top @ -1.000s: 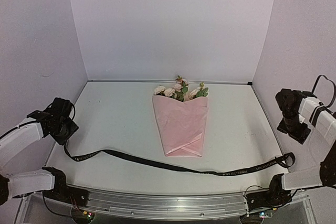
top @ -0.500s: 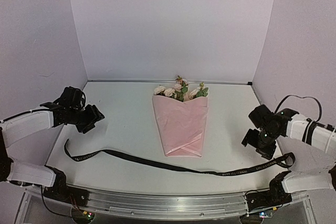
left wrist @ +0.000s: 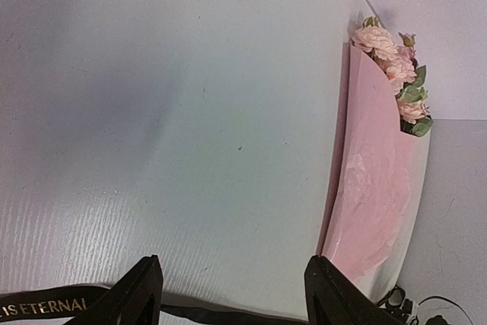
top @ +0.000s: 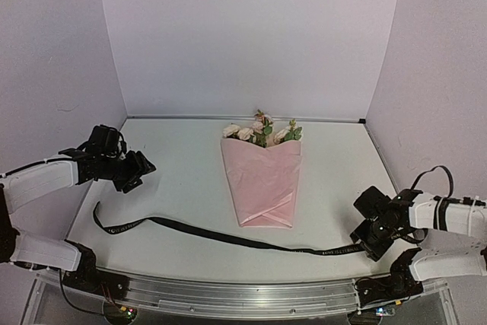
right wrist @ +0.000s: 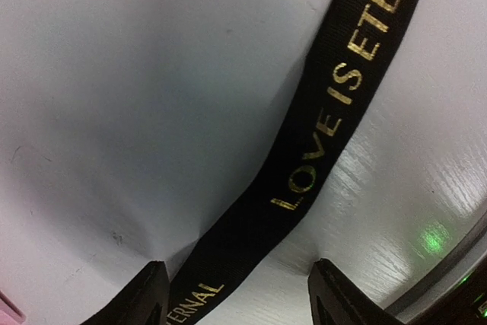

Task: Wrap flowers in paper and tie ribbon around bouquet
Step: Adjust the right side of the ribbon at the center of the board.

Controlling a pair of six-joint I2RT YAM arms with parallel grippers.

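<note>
The bouquet (top: 262,188) lies mid-table, a cone of pink paper (left wrist: 380,188) with the flowers (top: 261,133) poking out of its far end. A black ribbon (top: 228,238) with gold lettering runs along the near side of the table, in front of the cone's tip. My left gripper (top: 141,169) hovers open at the left, above the ribbon's left end (left wrist: 46,307), and holds nothing. My right gripper (top: 370,237) is low over the ribbon's right part (right wrist: 319,135). Its jaws stand open on either side of the ribbon, with a gap showing only at the right finger.
Lilac walls enclose the table on three sides. A metal rail (top: 243,294) runs along the near edge between the arm bases. The right arm's cable (top: 437,176) loops above its wrist.
My right arm has swung down from the right wall to the ribbon's right end, and its jaws have narrowed. My left gripper has moved in from the left wall toward the table.
</note>
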